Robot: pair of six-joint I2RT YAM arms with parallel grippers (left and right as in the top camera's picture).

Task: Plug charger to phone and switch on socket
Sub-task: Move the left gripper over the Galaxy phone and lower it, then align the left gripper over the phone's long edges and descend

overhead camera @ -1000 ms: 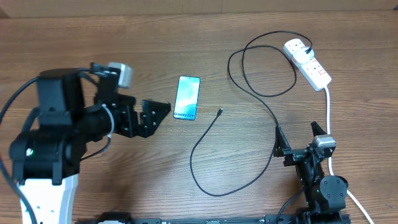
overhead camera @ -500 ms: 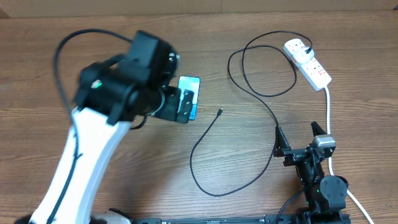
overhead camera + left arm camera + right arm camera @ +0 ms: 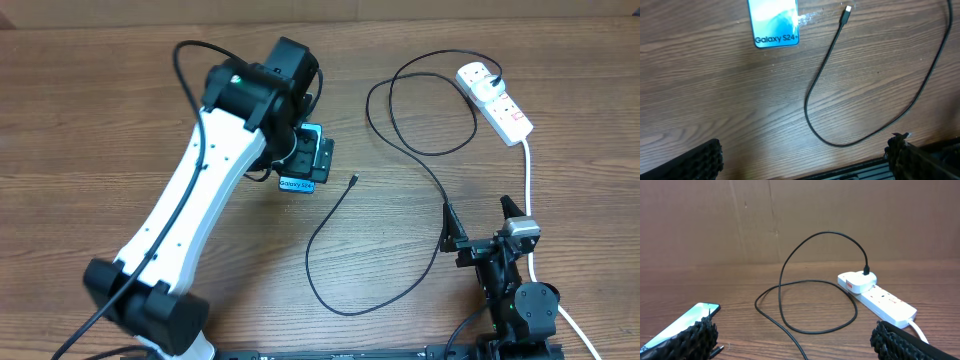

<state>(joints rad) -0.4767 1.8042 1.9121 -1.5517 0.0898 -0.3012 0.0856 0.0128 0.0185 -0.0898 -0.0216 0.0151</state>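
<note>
The phone (image 3: 297, 183), with a blue screen reading "Galaxy S24", lies flat on the table, its upper part hidden under my left gripper (image 3: 312, 158). That gripper hovers over it, open and empty. In the left wrist view the phone (image 3: 774, 22) is at the top, and the jaws (image 3: 805, 165) stand wide apart. The charger's connector tip (image 3: 355, 180) lies just right of the phone, apart from it. Its black cable (image 3: 812, 120) loops to a plug (image 3: 497, 78) in the white socket (image 3: 497, 103). My right gripper (image 3: 483, 225) is open and empty at the front right.
A thick white cord (image 3: 527, 190) runs from the socket down past the right arm's base. The cable's loops cover the middle and right of the table. In the right wrist view a cardboard wall (image 3: 800, 220) stands behind the socket (image 3: 885, 300).
My left arm has moved a little to the right and now hangs over the phone. The right arm, cable and socket have not moved.
</note>
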